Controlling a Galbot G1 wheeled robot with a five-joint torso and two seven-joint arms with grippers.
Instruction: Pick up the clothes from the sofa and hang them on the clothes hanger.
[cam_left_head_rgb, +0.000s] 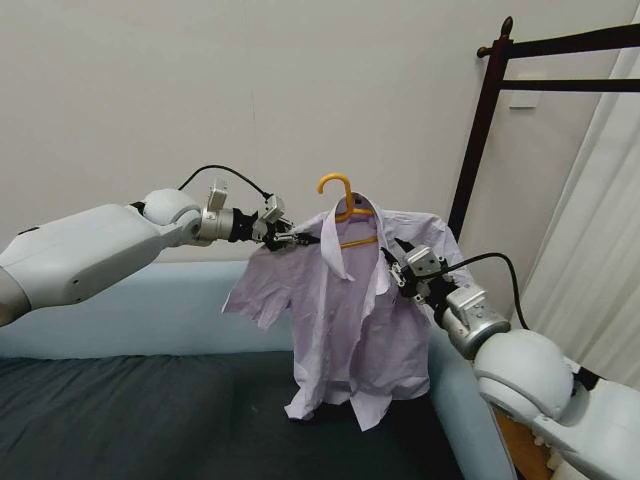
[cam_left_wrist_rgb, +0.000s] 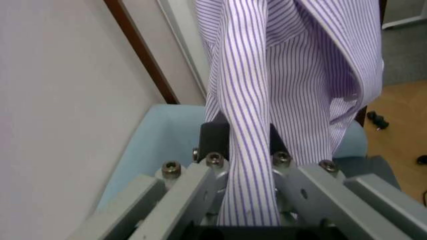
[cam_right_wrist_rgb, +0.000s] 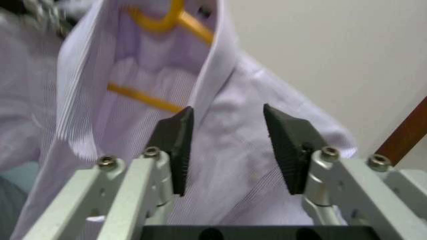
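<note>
Lilac pin-striped short-sleeve shirt (cam_left_head_rgb: 350, 330) on yellow-orange plastic hanger (cam_left_head_rgb: 338, 192), held up in the air over the sofa, in front of the pale wall. Hanger hook is free, not on anything. Shirt is open at the front, collar up around the hanger neck, hem hanging just above the seat.

Left gripper (cam_left_head_rgb: 288, 239) is at the shirt's left shoulder/sleeve, arm reaching in from the left. In the left wrist view the gripper (cam_left_wrist_rgb: 248, 146) is clamped tight, with a fold of the striped shirt (cam_left_wrist_rgb: 293, 60) running straight down between its black pads.

Right gripper (cam_left_head_rgb: 398, 262) is at the right side of the shirt front, just below the collar, arm coming up from near right. In the right wrist view this gripper (cam_right_wrist_rgb: 227, 125) is spread wide, ribbed black pads (cam_right_wrist_rgb: 287, 140) apart with a clear gap; the shirt (cam_right_wrist_rgb: 87, 100) sits just beyond them, collar edge beside one pad, nothing pinched. The hanger (cam_right_wrist_rgb: 160, 22) bar and hook show inside the collar.

Light blue sofa (cam_left_head_rgb: 150, 320) with dark grey seat cushion (cam_left_head_rgb: 120, 410) is below and behind the shirt. Dark brown wooden clothes rack (cam_left_head_rgb: 480, 130) stands at far right, well apart from the hanger hook, with a white curtain (cam_left_head_rgb: 600, 220) beside it further right. The left wrist view also catches the rack post (cam_left_wrist_rgb: 143, 55) and the sofa arm (cam_left_wrist_rgb: 167, 130).
</note>
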